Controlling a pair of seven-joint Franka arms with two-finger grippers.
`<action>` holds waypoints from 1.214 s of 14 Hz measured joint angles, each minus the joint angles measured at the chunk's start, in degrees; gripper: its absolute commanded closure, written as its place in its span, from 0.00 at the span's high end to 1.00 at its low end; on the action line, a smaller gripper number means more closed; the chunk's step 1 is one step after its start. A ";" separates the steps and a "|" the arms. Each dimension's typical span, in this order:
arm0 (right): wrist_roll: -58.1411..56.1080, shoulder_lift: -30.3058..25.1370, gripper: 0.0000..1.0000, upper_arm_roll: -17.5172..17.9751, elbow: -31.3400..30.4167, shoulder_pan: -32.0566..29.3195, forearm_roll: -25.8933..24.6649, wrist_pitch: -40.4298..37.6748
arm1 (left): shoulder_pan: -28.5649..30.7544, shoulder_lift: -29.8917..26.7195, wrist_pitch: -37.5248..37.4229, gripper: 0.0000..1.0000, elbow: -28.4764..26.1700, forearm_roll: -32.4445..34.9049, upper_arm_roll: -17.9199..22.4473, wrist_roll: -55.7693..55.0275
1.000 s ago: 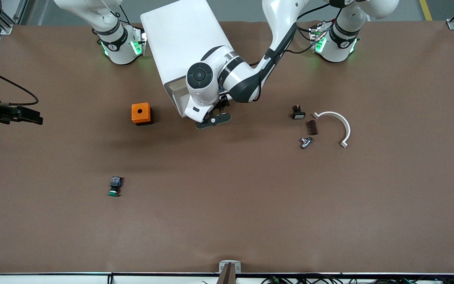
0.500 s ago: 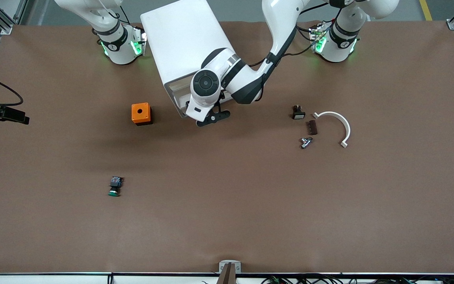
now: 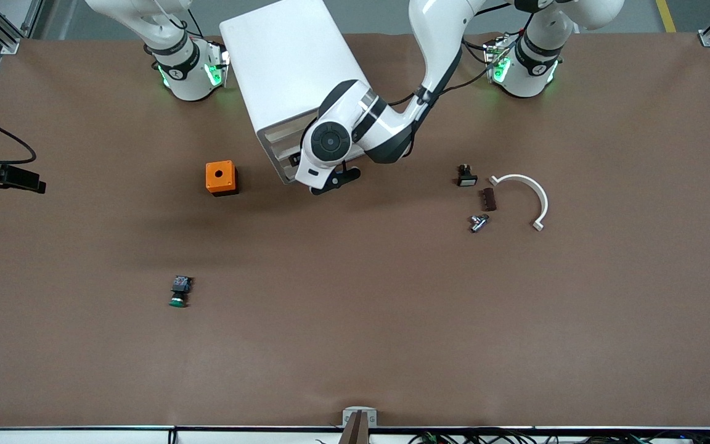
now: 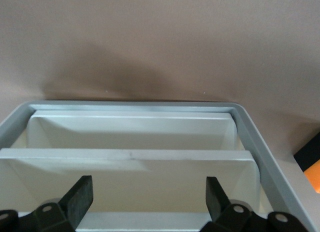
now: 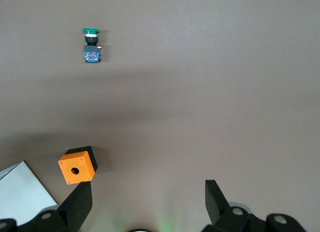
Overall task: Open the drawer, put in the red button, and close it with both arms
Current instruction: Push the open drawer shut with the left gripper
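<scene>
The white cabinet [image 3: 287, 68] stands between the arm bases. Its drawer fronts [image 3: 280, 153] face the front camera. My left gripper [image 3: 325, 180] is open right at these fronts. In the left wrist view its fingers [image 4: 80, 194] straddle a white drawer rim [image 4: 130, 154], and the gripper [image 4: 147, 192] holds nothing. I cannot tell which drawer it is. The red button is out of view. My right gripper [image 3: 22, 180] hangs open and empty at the right arm's end of the table. In the right wrist view it [image 5: 147, 192] is high above the table.
An orange box [image 3: 220, 177] with a hole stands beside the cabinet and shows in the right wrist view [image 5: 76, 167]. A green-capped switch [image 3: 178, 291] lies nearer the camera [image 5: 91, 44]. A black switch [image 3: 466, 176], brown piece [image 3: 488, 199], metal part [image 3: 478, 222] and white arc [image 3: 530, 194] lie toward the left arm's end.
My left hand has moved in closer to the cabinet's drawer fronts. My right gripper drew back toward the table's end, then held still.
</scene>
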 measured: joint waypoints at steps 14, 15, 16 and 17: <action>-0.06 0.03 1.00 0.36 2.60 0.01 1.22 -2.71 | 0.42 0.00 0.02 0.99 -1.36 -2.84 -0.60 0.17; -0.06 0.03 1.00 0.36 2.61 0.01 1.24 -2.67 | 0.43 -0.01 0.02 0.99 -1.36 -2.84 -0.59 0.18; -0.06 0.01 1.00 0.36 2.63 0.01 1.29 -2.57 | 0.46 -0.05 0.04 0.99 -1.35 -2.84 -0.59 0.17; -0.06 -0.03 1.00 0.38 2.66 0.01 1.36 -2.30 | 0.61 -0.19 0.11 0.99 -1.33 -2.84 -0.49 0.14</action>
